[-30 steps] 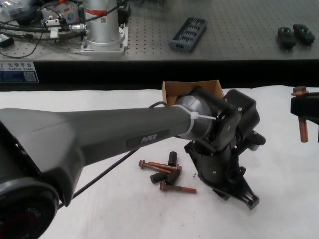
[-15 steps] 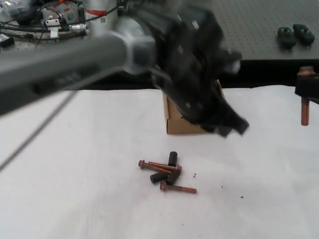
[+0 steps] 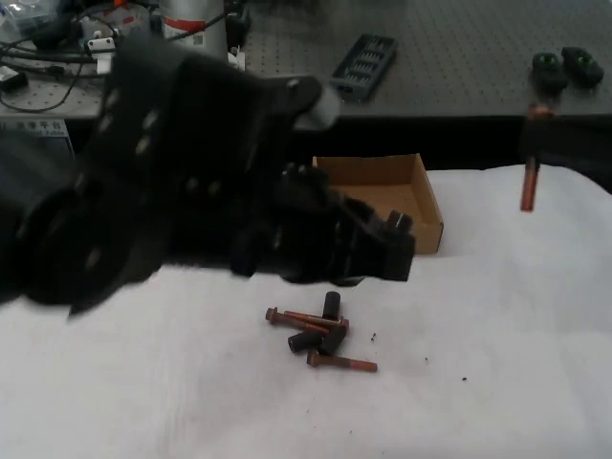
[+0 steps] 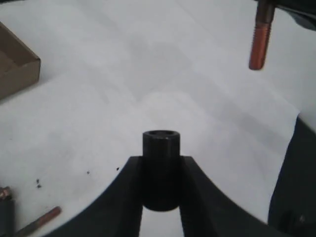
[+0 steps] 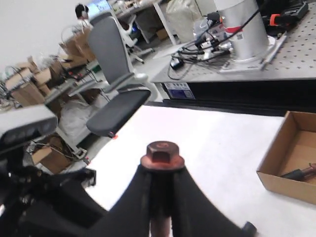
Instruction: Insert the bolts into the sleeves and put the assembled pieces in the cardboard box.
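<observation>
The sleeve (image 4: 161, 148) is up off the surface (image 3: 497, 316) now, clamped upright in the left gripper (image 4: 161, 170), which has swung away from the loose pile (image 3: 320, 337). The bolt (image 4: 259, 42), pinched in the right gripper (image 5: 162, 190), has lifted and drifted inward, beside the cardboard box (image 3: 430, 234). Both halves are in hand, so mating looks next.

Our left arm (image 3: 172, 182) stretches over the left half of the bench, with our left gripper (image 4: 161, 162) clamped on a short black cylindrical sleeve (image 4: 161, 145). Our right gripper (image 5: 162, 173) hangs near the bench's far right edge, pinching a copper-coloured hex-head bolt (image 5: 162, 152) that points down.
</observation>
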### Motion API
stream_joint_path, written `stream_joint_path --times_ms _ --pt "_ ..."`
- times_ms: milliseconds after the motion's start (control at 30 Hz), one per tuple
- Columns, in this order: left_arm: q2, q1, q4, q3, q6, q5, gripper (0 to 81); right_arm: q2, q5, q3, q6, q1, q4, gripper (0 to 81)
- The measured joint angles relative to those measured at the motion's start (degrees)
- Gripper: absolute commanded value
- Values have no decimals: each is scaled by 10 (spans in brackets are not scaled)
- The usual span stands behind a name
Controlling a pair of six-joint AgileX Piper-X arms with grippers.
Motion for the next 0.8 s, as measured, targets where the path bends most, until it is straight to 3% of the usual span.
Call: stream_joint_path --times_ms 400,600,800 --pt "-1 -21 -215 133 -83 0 17 32 -10 87 197 10 -230 43" --pt "-1 -21 -336 207 -174 -12 17 33 -9 129 228 18 -256 43" --pt "-1 -22 -376 234 -208 -25 17 38 14 140 219 78 -248 43"
